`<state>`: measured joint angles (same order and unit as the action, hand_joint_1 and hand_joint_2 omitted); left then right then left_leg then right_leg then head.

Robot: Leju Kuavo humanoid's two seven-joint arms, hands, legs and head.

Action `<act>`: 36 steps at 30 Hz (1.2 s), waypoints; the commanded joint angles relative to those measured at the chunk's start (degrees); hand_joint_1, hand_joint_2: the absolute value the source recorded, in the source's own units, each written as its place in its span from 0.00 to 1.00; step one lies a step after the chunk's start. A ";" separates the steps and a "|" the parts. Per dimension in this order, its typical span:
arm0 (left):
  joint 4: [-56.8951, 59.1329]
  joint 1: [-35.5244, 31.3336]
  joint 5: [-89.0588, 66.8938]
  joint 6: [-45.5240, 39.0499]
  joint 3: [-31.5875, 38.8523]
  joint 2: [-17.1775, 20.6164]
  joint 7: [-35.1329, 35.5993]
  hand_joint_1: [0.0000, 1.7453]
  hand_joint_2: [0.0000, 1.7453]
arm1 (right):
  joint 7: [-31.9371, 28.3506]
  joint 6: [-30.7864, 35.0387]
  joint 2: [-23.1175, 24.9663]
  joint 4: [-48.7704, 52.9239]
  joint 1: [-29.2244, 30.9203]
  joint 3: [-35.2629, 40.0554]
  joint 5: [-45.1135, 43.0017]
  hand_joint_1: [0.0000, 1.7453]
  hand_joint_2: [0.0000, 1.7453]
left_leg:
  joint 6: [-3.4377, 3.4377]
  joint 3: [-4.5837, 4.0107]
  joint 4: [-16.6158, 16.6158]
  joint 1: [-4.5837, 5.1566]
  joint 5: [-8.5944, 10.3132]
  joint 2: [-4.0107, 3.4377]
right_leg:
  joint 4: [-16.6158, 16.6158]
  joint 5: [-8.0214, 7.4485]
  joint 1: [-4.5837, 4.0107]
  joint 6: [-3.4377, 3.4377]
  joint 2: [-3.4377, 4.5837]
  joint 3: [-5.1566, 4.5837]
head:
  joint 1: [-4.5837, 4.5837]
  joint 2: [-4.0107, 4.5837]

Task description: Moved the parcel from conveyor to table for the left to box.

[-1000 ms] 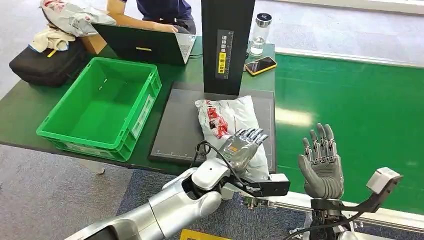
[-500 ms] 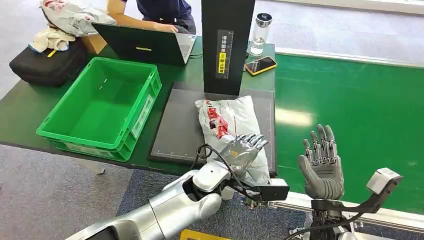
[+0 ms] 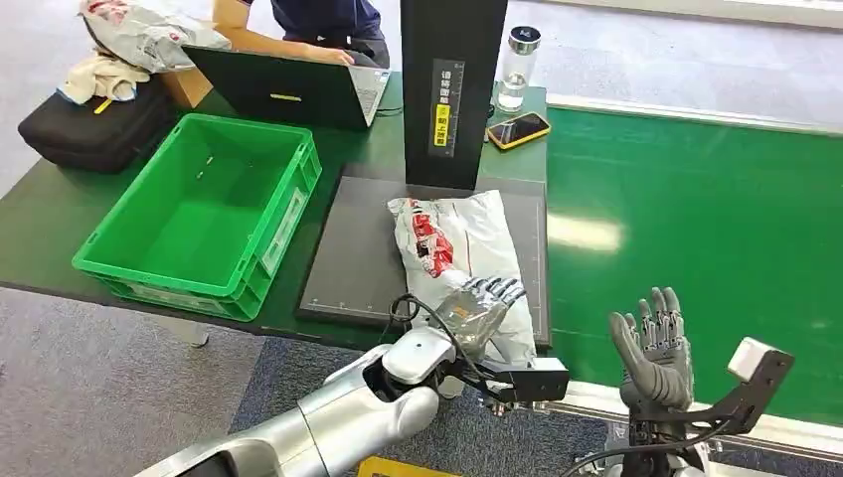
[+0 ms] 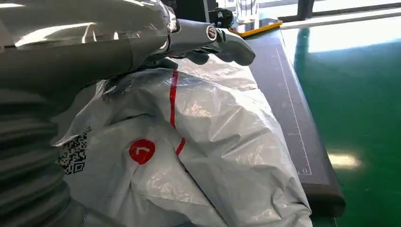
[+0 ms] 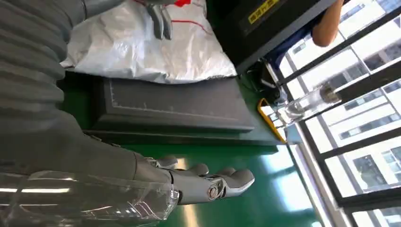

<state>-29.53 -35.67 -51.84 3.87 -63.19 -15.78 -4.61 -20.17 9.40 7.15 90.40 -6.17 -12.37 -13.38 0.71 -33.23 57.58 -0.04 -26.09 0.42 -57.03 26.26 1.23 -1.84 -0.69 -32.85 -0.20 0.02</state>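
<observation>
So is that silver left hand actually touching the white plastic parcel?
Touching. In the left wrist view the left hand lies on the crinkled white plastic parcel, fingers pressed into its top.

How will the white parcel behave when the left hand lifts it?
The parcel is a wrinkled plastic bag, so it will probably sag and flop. Its glossy film may slip under the left hand. It looks soft, hardly fragile.

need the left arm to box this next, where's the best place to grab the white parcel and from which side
Take the white parcel at its near end, from above, where the left robot hand already lies on it. It is a soft, rumpled bag lying flat and lengthwise on the dark mat, so the loose film there probably bunches into a fold the fingers can close on.
</observation>
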 commanded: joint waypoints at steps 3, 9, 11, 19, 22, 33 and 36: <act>1.95 -1.28 0.15 0.15 -2.56 0.50 0.15 0.00 1.00 | -0.07 0.14 0.66 -6.65 1.17 -2.97 -0.45 0.00 1.00 | -0.09 0.27 -0.11 -0.09 -0.03 -0.11 | 0.14 -0.01 -0.10 0.15 0.13 0.24 | 0.00 0.00; 1.44 -0.85 1.09 -0.15 -3.01 1.04 0.47 0.00 1.00 | 1.72 2.65 0.60 -10.64 1.67 -5.78 1.28 0.00 1.00 | -0.08 0.29 -0.13 -0.07 -0.03 -0.13 | 0.16 -0.02 -0.08 0.14 0.14 0.26 | 0.00 0.00; 1.19 -0.57 1.56 -0.37 -3.26 1.43 0.61 0.00 1.00 | 1.82 2.06 0.62 -13.33 1.90 -8.32 0.97 0.00 1.00 | -0.05 0.22 -0.10 -0.07 -0.02 -0.07 | 0.15 -0.02 -0.08 0.09 0.08 0.22 | 0.00 0.00; 1.41 0.02 2.88 -2.07 -3.15 2.35 0.58 0.00 1.00 | 2.10 -2.15 0.30 -17.09 3.36 -10.03 0.41 0.00 1.00 | -0.07 0.24 -0.12 -0.06 -0.03 -0.16 | 0.14 -0.03 -0.07 0.12 0.17 0.21 | 0.00 0.00; 1.73 0.08 3.10 -2.79 -3.36 2.19 0.72 0.00 1.00 | 2.23 -2.65 -0.15 -17.20 3.88 -9.40 -0.49 0.00 1.00 | -0.06 0.17 -0.07 -0.06 -0.03 -0.18 | 0.09 -0.04 -0.07 0.10 0.19 0.13 | 0.00 0.00; 1.75 0.25 3.13 -2.93 -3.59 2.17 0.75 0.00 1.00 | 2.22 -3.11 -0.29 -16.58 3.66 -9.33 -1.38 0.00 1.00 | -0.04 0.14 -0.06 -0.04 -0.03 -0.12 | 0.06 -0.02 -0.04 0.08 0.13 0.12 | 0.00 0.00; 1.84 0.41 2.94 -2.70 -4.07 2.13 0.59 0.12 1.00 | 1.91 -3.39 -0.13 -14.52 2.72 -9.37 -2.12 0.00 1.00 | -0.05 0.15 -0.06 -0.04 -0.03 -0.11 | 0.06 -0.01 -0.05 0.09 0.12 0.12 | 0.00 0.00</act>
<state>-29.53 -34.26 -48.76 0.77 -63.60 -14.78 -3.91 -18.16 6.21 7.13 76.76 -4.09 -20.83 -14.40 0.71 -33.23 57.58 -0.05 -26.09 0.42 -57.03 26.26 1.23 -1.84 -0.69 -32.84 -0.20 0.02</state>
